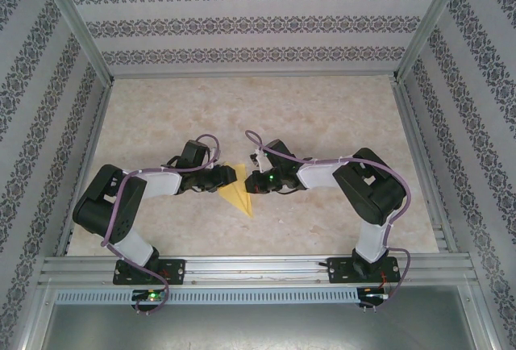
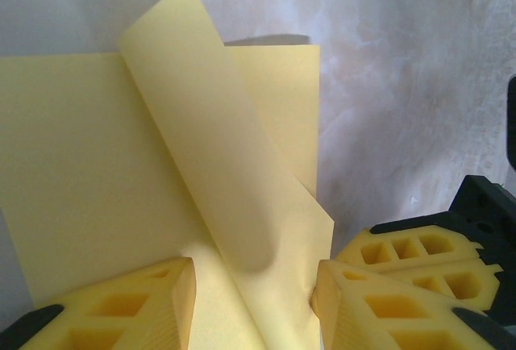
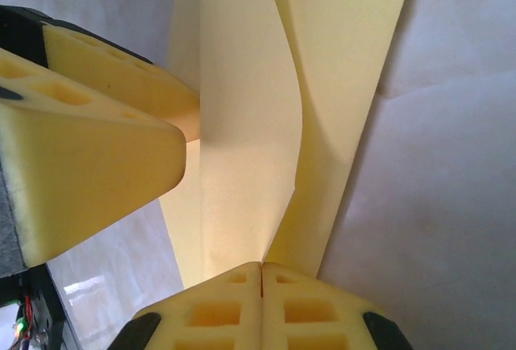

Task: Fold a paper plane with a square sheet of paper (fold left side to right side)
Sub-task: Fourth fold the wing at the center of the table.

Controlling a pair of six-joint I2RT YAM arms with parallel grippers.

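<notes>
Both arms bend at the elbow and reach inward to meet at mid-table (image 1: pixel 242 108). The left gripper (image 1: pixel 228 177) and right gripper (image 1: pixel 253 182) face each other across the yellow sheet of paper (image 1: pixel 239 195), which lies folded between them.

The left wrist view adds detail the overhead view lacks. A long flap curls up off the sheet (image 2: pixel 97 164), and the left gripper (image 2: pixel 254 273) is partly open around it, clamping nothing.

In the right wrist view, the right gripper (image 3: pixel 262 273) has its pads pressed together where the raised fold narrows to a point. It appears to be pinching the paper (image 3: pixel 242 124) there.
</notes>
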